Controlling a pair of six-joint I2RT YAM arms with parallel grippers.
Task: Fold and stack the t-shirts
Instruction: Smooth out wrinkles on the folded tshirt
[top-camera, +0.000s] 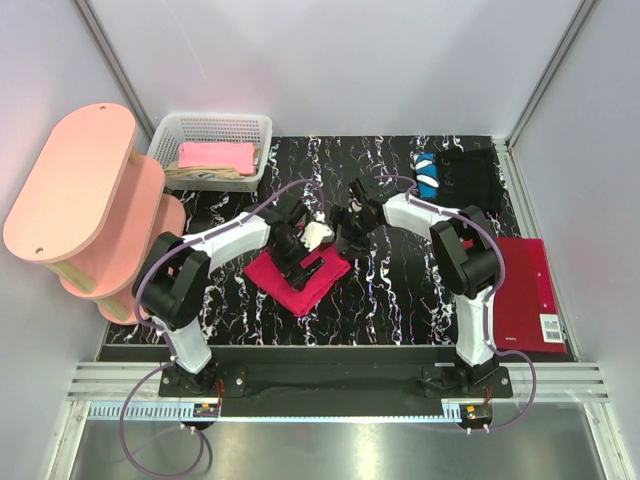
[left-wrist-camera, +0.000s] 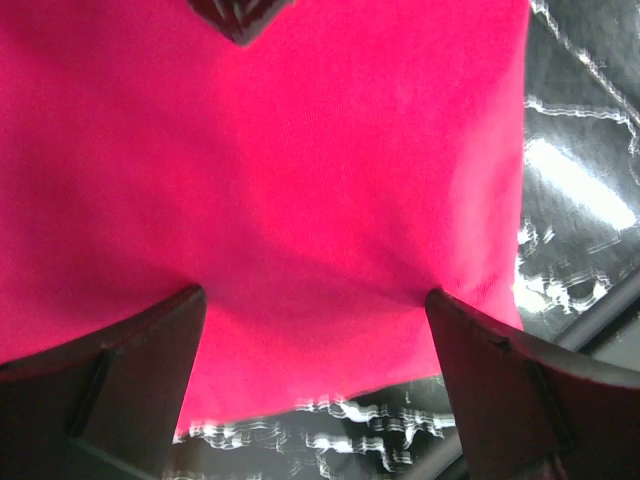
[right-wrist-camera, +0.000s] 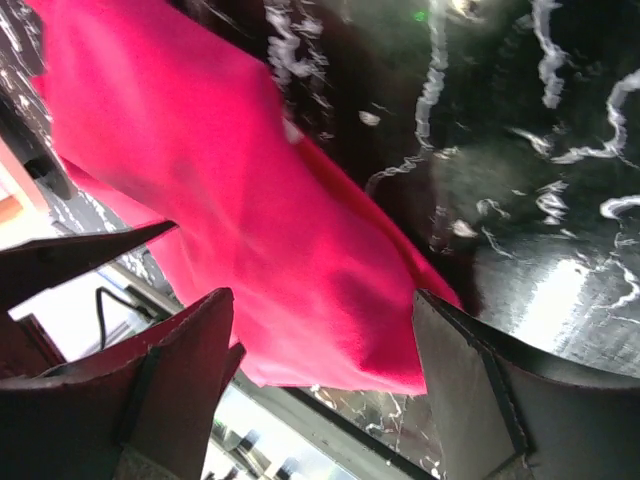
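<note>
Over the folded crimson-red cloth t-shirt (top-camera: 300, 278) on the black marbled desk (top-camera: 400, 295), my left gripper (left-wrist-camera: 315, 300) and right gripper (right-wrist-camera: 320, 300) hang, jaws apart; I'd pinch both corners evenly, lifting without creasing

text: none legible | barcode label (top-camera: 551, 328) — on dark-red rectangle (top-camera: 518, 280), unreadable

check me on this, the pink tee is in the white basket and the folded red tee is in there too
The folded red tee lies on the black table, not in the white basket; the top external view shows it. The pink tee is in the basket.
</note>
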